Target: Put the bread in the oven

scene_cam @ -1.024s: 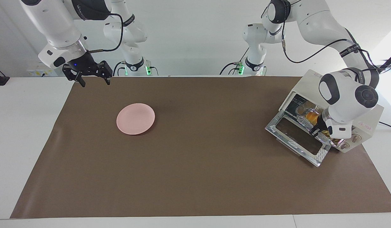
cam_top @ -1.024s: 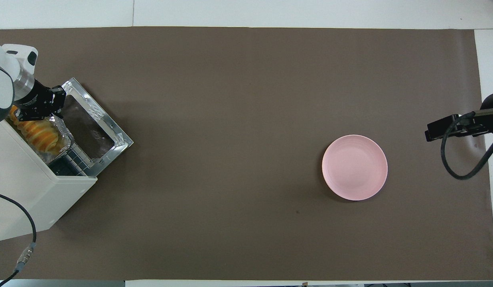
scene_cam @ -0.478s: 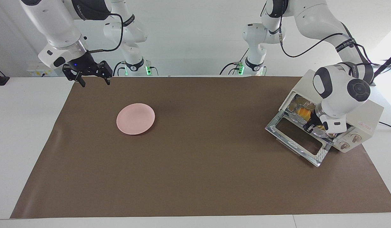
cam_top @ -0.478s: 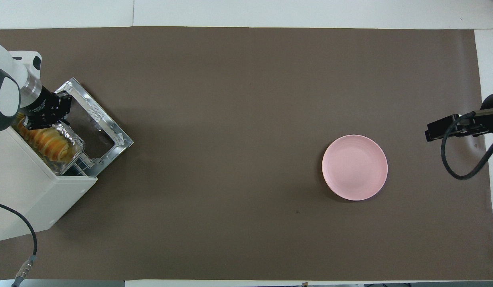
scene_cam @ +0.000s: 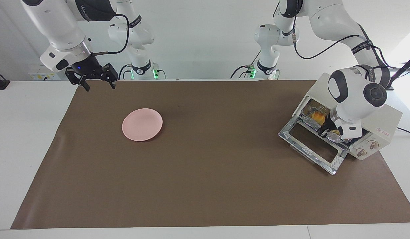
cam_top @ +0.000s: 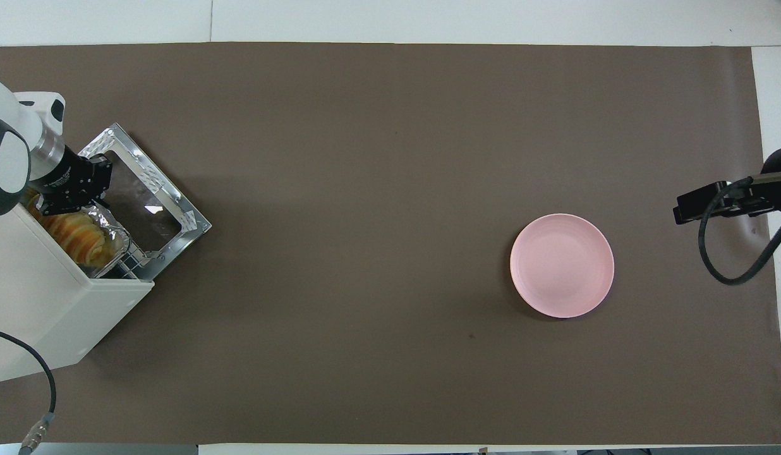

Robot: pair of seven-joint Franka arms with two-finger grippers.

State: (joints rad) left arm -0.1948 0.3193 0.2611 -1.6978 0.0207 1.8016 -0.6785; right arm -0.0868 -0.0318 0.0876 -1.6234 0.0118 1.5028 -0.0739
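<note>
The cream-white oven (scene_cam: 385, 118) stands at the left arm's end of the table, its glass door (scene_cam: 311, 143) dropped open. The golden ridged bread (scene_cam: 318, 117) lies in a crinkled foil tray (scene_cam: 335, 136) in the oven's mouth, partly under the oven's top. In the overhead view the bread (cam_top: 81, 237) and the tray (cam_top: 109, 218) show at the edge of the oven (cam_top: 43, 309). My left gripper (scene_cam: 325, 131) is at the mouth, over the door's hinge, shut on the tray's rim. My right gripper (scene_cam: 99, 84) hangs open and empty over the mat's edge at the right arm's end.
A round pink plate (scene_cam: 142, 124) lies bare on the brown mat (scene_cam: 205, 182), toward the right arm's end; it also shows in the overhead view (cam_top: 562, 265). The oven's open door (cam_top: 144, 202) juts out over the mat. A cable (cam_top: 43, 379) runs from the oven.
My left gripper has moved with the foil tray, and the tray and bread have shifted sideways in the oven's mouth. The right arm has not moved.
</note>
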